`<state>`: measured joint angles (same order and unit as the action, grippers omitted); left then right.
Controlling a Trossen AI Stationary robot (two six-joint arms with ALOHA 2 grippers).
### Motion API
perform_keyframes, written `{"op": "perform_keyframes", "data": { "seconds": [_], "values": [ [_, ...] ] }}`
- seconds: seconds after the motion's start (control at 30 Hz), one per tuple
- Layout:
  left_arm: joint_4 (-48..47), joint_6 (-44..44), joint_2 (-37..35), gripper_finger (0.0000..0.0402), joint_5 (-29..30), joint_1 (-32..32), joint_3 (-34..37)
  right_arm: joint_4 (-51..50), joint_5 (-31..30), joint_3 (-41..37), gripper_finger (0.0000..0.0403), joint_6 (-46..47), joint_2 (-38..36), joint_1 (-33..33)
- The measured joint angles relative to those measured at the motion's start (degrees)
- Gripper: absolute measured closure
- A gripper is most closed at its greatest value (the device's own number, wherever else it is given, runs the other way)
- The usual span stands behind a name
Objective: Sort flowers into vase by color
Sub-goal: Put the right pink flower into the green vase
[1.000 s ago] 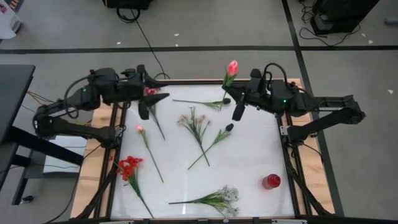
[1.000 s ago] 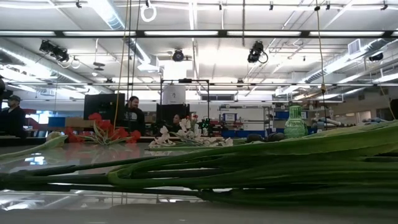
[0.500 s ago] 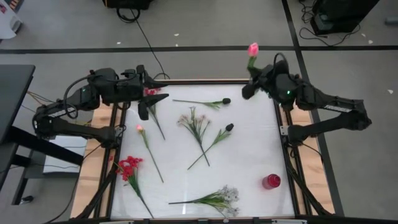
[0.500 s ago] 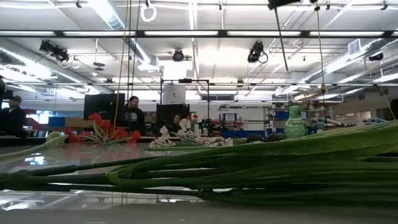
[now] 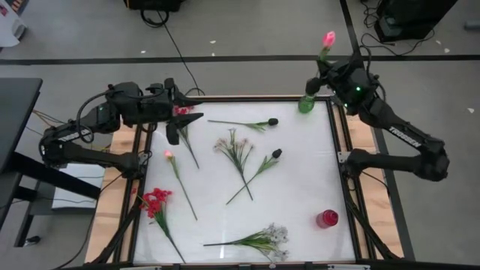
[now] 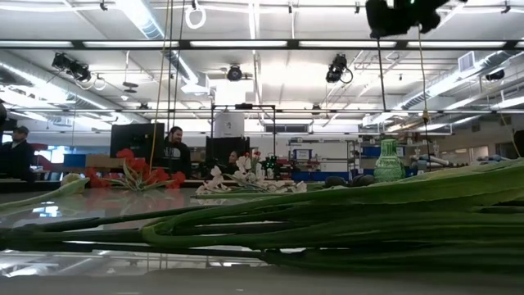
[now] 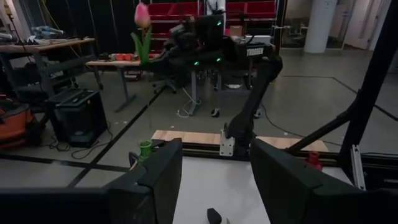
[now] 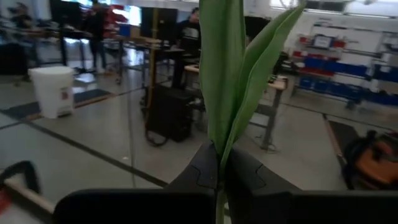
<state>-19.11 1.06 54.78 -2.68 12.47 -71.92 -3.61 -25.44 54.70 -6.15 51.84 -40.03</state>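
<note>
In the right wrist view the pink tulip loses its bud past the frame's edge.

We see a robotics lab or workshop. Exposed ceiling with strip lights, workbenches, blue storage bins, people at monitors, concrete floor with cables.

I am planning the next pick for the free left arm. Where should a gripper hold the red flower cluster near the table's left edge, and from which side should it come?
Grip the red flower cluster by its thin green stem, just below the blooms, coming straight down. The flower lies flat, its stem running diagonally toward the near edge, so the fingers should close across the stem. The left gripper waits open near the far left corner.
</note>
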Motion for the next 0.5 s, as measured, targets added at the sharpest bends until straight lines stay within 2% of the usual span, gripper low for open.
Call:
{"op": "perform_keyframes", "data": {
  "seconds": [0.2, 0.5],
  "values": [
    [0.01, -0.01, 0.00, 0.0207, 0.00, -0.02, 0.00, 6.89, 1.60, -4.55, 0.0387, 0.38, 2.09, -5.88],
    [0.01, -0.02, 0.00, 0.0207, 0.00, -0.02, 0.00, 15.19, 4.12, -9.26, 0.0387, 1.92, 4.45, -9.88]
  ]
}}
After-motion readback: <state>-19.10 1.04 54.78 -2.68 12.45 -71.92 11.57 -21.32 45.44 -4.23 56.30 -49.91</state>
